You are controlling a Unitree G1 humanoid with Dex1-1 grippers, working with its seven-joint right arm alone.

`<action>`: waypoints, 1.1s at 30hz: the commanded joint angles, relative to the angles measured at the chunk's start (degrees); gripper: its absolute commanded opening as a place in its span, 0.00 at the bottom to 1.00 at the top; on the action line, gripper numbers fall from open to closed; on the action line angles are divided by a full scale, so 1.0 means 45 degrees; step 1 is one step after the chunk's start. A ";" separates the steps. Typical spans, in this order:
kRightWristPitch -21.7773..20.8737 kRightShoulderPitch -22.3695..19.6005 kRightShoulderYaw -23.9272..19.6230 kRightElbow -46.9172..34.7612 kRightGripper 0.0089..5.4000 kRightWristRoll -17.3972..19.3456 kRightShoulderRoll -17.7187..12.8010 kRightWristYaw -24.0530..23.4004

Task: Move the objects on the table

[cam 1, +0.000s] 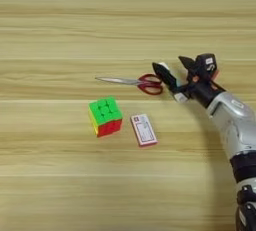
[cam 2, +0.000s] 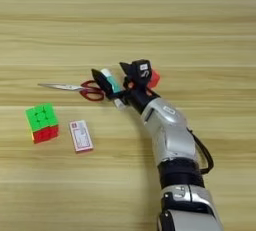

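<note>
From my station I see the right gripper point(cam 2: 116, 75) near the middle of the table point(cam 1: 60, 20), its silver forearm point(cam 2: 167, 130) coming up from the bottom edge at about five o'clock. Its two black fingers point(cam 2: 101, 81) stand spread apart, one at nine o'clock and one at three o'clock of the white-and-teal glue stick point(cam 2: 112, 82); the right finger stands clear of it and I cannot tell whether the left one actually touches it, but the stick is not squeezed between them, so I read the claw as open rather than clamped. The plain red cube point(cam 2: 154, 78) peeks out just beside the gripper body at its three o'clock side (most of it is hidden behind the black housing). The red-handled scissors point(cam 1: 137, 82) lie flat at nine o'clock of the gripper, handles nearest the left finger and blades pointing away toward nine o'clock. The puzzle cube point(cam 1: 105, 116), green on top with red and yellow sides, sits at roughly seven o'clock of the scissors, and the small red-and-white flat box point(cam 1: 143, 129) lies near it at its four o'clock, not touching.
</note>
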 commanded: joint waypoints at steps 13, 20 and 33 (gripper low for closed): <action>0.0973 -0.0089 0.1829 -0.3441 1.00 0.0967 -0.1550 0.4793; 0.0211 -0.1237 0.2378 -0.2184 1.00 0.0441 -0.2136 0.6594; -0.1782 -0.2101 0.3955 -0.0415 1.00 -0.1258 -0.2046 0.8147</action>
